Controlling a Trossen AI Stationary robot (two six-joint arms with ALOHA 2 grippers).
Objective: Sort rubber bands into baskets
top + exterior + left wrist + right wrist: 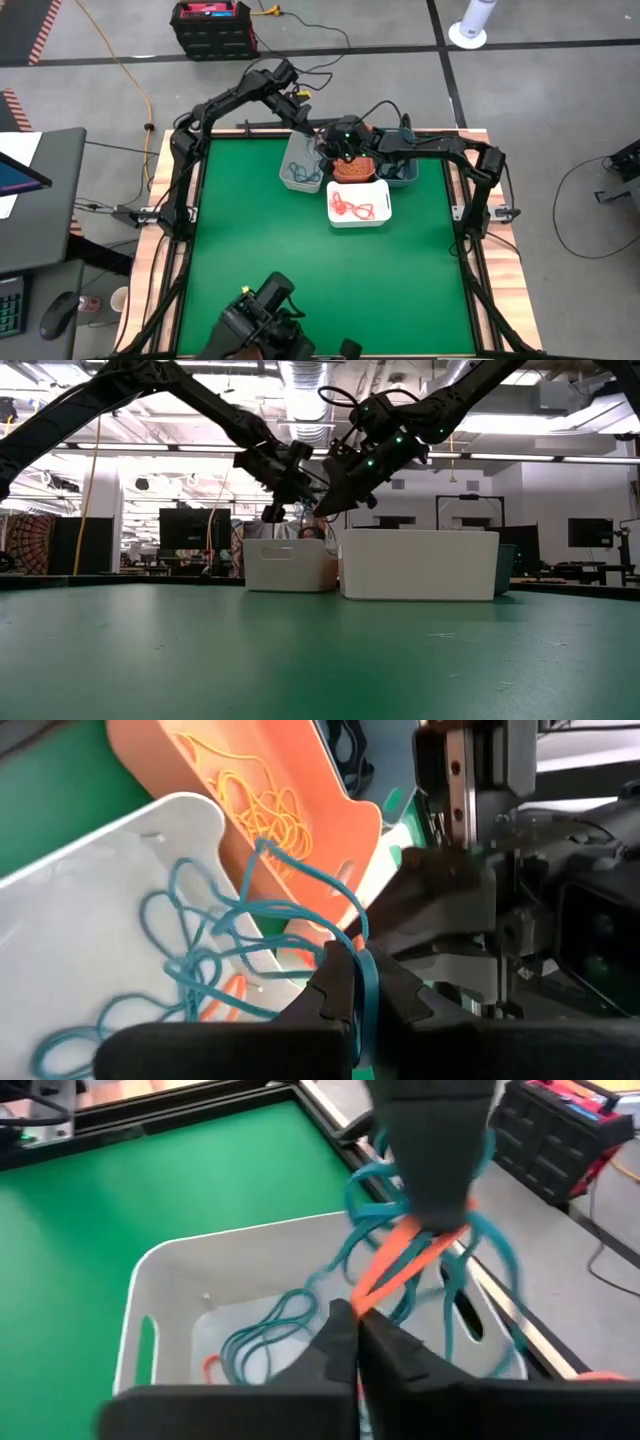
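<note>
While both arms reach over the light grey basket, each gripper pinches rubber bands.

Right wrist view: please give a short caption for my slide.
Right tool shut on an orange rubber band, pulling it from teal bands above the light grey basket.

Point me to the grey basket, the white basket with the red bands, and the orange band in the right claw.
grey basket [300, 168]: high view, its inner floor.
white basket [381, 217]: high view, its right rim.
orange band [405, 1255]: right wrist view, the stretched strand.
</note>
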